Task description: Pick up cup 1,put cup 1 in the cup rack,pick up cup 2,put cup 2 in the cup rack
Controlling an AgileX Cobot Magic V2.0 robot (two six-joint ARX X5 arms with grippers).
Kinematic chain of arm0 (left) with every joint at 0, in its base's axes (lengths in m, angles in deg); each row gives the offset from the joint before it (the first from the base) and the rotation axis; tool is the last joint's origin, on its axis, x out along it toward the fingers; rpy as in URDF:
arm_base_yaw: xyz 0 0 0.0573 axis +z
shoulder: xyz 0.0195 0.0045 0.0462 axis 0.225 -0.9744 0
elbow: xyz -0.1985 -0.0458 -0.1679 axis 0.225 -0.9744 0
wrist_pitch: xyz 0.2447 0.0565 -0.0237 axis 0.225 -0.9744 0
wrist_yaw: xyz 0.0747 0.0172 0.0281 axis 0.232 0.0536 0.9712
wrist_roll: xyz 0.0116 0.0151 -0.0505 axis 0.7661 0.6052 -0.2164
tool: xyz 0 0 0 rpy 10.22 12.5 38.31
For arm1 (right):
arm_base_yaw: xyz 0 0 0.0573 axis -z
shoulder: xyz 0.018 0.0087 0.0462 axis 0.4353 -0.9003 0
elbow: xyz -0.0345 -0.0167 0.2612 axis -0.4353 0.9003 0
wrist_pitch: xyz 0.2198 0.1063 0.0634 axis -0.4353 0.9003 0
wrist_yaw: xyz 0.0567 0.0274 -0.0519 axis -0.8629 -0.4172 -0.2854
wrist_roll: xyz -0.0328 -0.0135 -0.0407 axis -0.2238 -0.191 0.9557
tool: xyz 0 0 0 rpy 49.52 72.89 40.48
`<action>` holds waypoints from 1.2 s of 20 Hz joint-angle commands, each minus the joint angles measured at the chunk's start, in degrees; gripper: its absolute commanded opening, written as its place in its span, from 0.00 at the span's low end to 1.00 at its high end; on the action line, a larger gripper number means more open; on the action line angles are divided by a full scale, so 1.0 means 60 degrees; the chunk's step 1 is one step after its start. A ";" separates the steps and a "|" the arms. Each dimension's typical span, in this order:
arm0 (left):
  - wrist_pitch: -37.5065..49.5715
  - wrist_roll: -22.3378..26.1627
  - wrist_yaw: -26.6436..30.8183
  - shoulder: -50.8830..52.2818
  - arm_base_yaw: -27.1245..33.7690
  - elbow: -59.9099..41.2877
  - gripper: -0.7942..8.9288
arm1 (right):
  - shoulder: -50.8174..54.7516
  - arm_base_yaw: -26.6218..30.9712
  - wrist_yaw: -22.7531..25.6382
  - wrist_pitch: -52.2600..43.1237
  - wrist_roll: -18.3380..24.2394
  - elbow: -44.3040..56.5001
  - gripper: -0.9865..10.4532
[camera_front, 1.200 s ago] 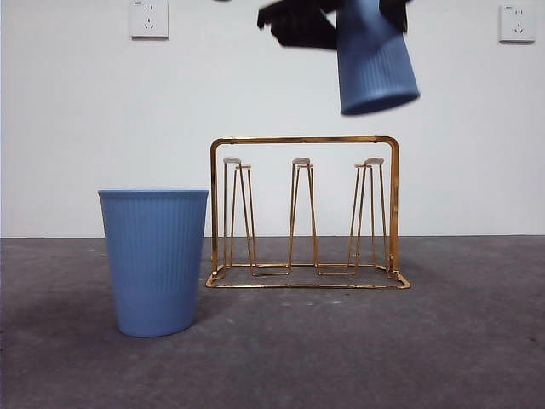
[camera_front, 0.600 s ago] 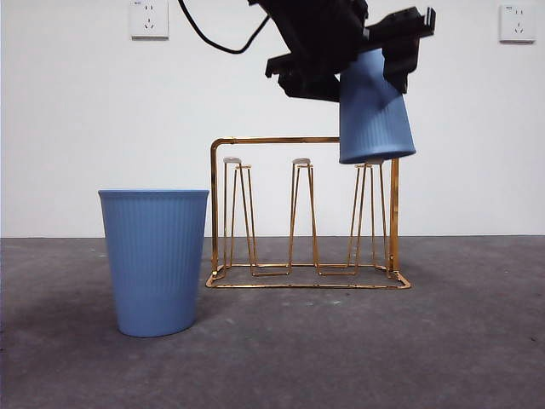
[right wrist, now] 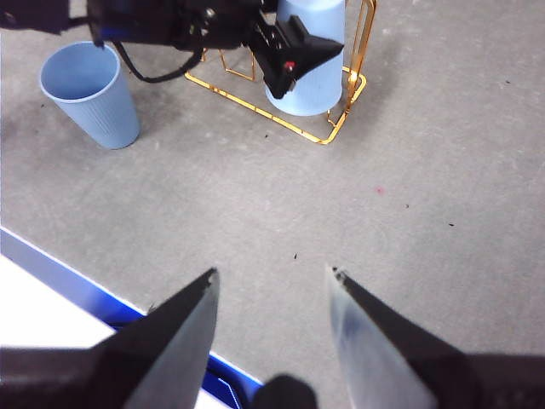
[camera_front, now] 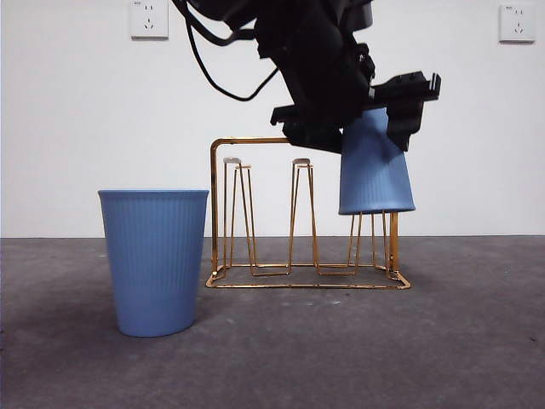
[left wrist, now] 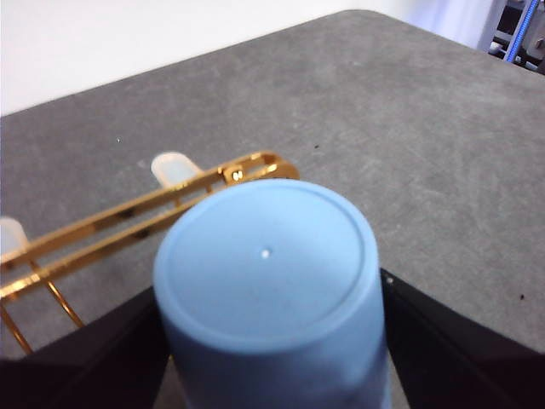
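Cup 1 lower now, over cup rack peg.

Left end effector and its dark arm fill the space above the cup rack at its right end, inverted cup covers the right pegs, left and middle pegs uncovered, upright cup stands just beside the rack's left side, open tabletop under the right end effector.

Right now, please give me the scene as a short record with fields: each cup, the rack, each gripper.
held cup: blue cup, upside down, over the rack's end peg
standing cup: blue cup, upright on table, beside the rack
rack: gold cup rack
left gripper: shut on the held cup
right gripper: open, holds nothing, apart from the rack
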 commanded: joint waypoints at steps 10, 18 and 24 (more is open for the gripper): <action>-0.0539 -0.0637 0.0517 -0.0612 -0.0321 0.0011 0.07 | 0.0022 0.0015 0.0004 -0.0131 -0.0062 0.0058 0.27; -0.0922 -0.0933 0.0474 -0.0699 -0.0317 0.0011 0.12 | 0.0022 0.0015 0.0004 -0.0138 0.0007 0.0058 0.27; -0.1129 -0.1377 -0.0306 -0.0699 -0.0226 0.0015 0.60 | 0.0022 0.0015 0.0004 -0.0138 0.0149 0.0058 0.27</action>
